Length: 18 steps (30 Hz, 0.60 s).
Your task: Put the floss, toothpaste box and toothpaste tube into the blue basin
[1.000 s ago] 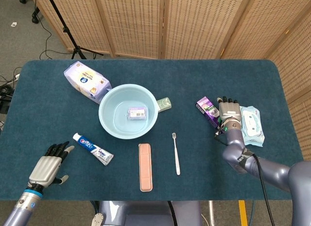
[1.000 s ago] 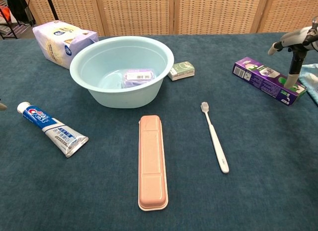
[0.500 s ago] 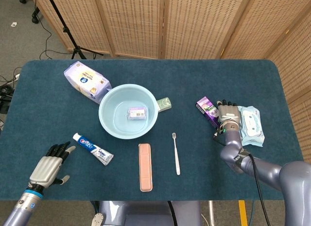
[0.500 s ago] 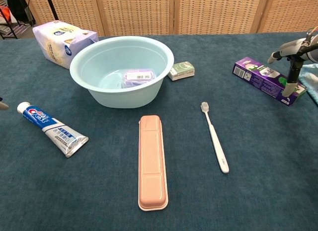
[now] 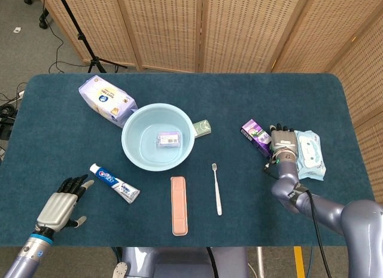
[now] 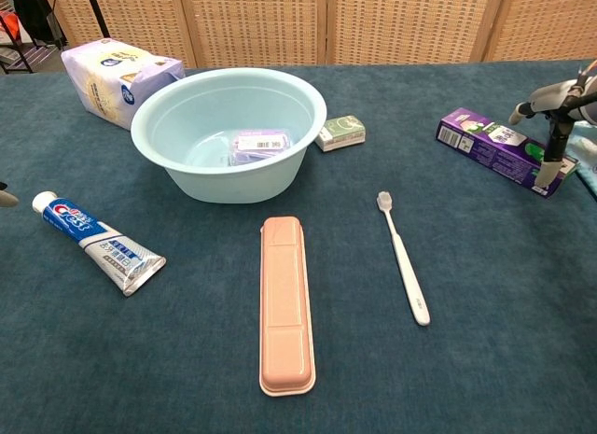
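Observation:
The blue basin (image 5: 135, 151) (image 6: 168, 103) stands left of the table's middle, with the purple floss box (image 5: 168, 138) (image 6: 256, 145) lying inside it. In front of the basin on its left, the toothpaste tube (image 5: 115, 183) (image 6: 98, 243) lies flat on the cloth. The purple toothpaste box (image 5: 254, 136) (image 6: 490, 147) lies at the right. My right hand (image 5: 282, 141) (image 6: 558, 117) hovers over its right end, fingers apart, one fingertip touching the box's near side. My left hand (image 5: 60, 206) is at the front left, left of the tube, fingers stretched out and holding nothing.
A small green box (image 5: 202, 127) (image 6: 340, 133) sits just right of the basin. A white toothbrush (image 5: 216, 188) (image 6: 404, 259) and a pink case (image 5: 179, 205) (image 6: 284, 303) lie in front. Wipes packs lie at the back left (image 5: 108, 98) and by the right hand (image 5: 312, 153).
My right hand has slid a little to the right and lower along the toothpaste box's end, which swung slightly. My left hand has barely shifted.

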### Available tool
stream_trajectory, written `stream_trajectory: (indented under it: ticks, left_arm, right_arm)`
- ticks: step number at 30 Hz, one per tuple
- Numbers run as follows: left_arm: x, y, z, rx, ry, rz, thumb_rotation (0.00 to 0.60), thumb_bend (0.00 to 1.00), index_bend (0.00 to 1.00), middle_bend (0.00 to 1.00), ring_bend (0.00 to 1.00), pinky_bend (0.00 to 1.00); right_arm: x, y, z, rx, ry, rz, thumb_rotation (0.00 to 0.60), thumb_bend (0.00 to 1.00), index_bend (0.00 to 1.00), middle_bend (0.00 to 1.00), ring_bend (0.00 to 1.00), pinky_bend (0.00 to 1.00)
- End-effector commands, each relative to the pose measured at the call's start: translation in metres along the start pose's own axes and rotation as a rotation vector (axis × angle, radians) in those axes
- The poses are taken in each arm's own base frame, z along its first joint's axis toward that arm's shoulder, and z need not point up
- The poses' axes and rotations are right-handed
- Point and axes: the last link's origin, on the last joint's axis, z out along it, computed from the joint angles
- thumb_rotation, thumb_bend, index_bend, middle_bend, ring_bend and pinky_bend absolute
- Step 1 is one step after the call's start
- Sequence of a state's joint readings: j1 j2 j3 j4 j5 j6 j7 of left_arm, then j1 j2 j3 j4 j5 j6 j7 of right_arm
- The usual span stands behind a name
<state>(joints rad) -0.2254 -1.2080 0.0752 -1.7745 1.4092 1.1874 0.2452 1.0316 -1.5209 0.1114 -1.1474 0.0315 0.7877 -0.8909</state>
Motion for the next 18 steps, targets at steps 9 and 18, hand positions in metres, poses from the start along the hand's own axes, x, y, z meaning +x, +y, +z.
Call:
stream_trajectory:
  ticks: [9,18]
  left_arm:
    - [0.0006,0.0001,-0.0001,0.001,0.003,-0.002,0.6,0.22,0.0,0.0,0.0,0.0]
    - [0.0013,-0.0001,-0.0004,0.001,0.004,-0.007,0.6,0.22,0.0,0.0,0.0,0.0]
  right_arm:
    - [-0.0056,-0.0001,0.0021,-0.002,0.02,-0.019,0.6,0.13,0.16,0.04,0.0,0.11]
    - [-0.0029,-0.001,-0.0007,0.0,0.068,-0.046,0.6,0.16,0.47,0.3,0.28,0.39]
